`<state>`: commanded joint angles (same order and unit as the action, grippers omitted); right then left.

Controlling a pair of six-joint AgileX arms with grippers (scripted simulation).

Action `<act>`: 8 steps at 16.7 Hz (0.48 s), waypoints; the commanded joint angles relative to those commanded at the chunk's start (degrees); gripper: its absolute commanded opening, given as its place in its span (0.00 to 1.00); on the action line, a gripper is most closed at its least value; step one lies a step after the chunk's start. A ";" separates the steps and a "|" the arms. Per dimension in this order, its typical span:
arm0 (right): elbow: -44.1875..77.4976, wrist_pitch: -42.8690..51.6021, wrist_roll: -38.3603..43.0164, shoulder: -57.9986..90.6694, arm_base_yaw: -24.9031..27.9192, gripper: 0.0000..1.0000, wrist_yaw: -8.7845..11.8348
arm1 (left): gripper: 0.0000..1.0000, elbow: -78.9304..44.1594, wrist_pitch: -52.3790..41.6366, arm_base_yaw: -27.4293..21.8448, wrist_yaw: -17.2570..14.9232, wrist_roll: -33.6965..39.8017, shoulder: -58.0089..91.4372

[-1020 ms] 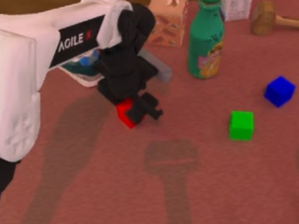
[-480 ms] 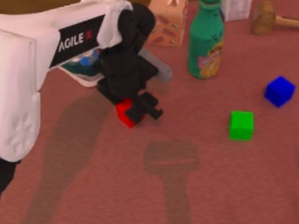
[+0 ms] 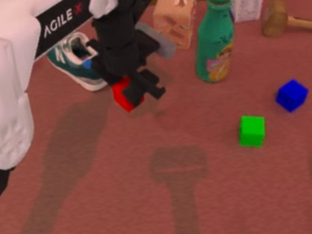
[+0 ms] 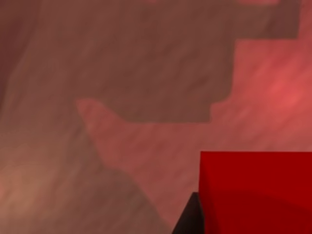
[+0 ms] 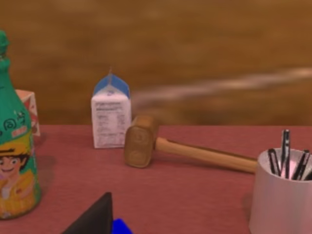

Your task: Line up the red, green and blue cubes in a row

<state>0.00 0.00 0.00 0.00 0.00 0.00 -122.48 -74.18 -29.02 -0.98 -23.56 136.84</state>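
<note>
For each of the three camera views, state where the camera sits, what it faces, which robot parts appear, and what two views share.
Top view: above the table, looking down; the left arm's pincer holds the red cube.
Left wrist view: on the left arm, facing the table; one dark fingertip.
Right wrist view: on the right arm, facing the hammer; a dark finger.
Shared: top and left wrist views both show the red cube.

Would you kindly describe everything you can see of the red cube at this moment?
The red cube is a small, plain, bright red block with flat matte faces and sharp edges. The left gripper is shut on it, black fingers covering much of it from above, so only one corner and parts of two faces show. It sits left of centre in the top view, near the teal shoe. The left wrist view shows it above the reddish table; whether it touches the surface cannot be told.
</note>
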 joint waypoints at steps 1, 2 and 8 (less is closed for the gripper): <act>0.00 0.00 0.00 0.00 0.00 1.00 0.00 | 0.00 -0.36 -0.39 0.04 0.00 0.00 -0.17; 0.00 0.00 0.00 0.00 0.00 1.00 0.00 | 0.00 -0.36 -0.39 0.04 0.00 0.00 -0.17; 0.00 0.00 0.00 0.00 0.00 1.00 0.00 | 0.00 3.80 1.26 -0.94 -0.04 -3.87 -3.59</act>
<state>0.00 0.00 0.00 0.00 0.00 0.00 -118.68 -72.92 -29.96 -1.02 -27.43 133.26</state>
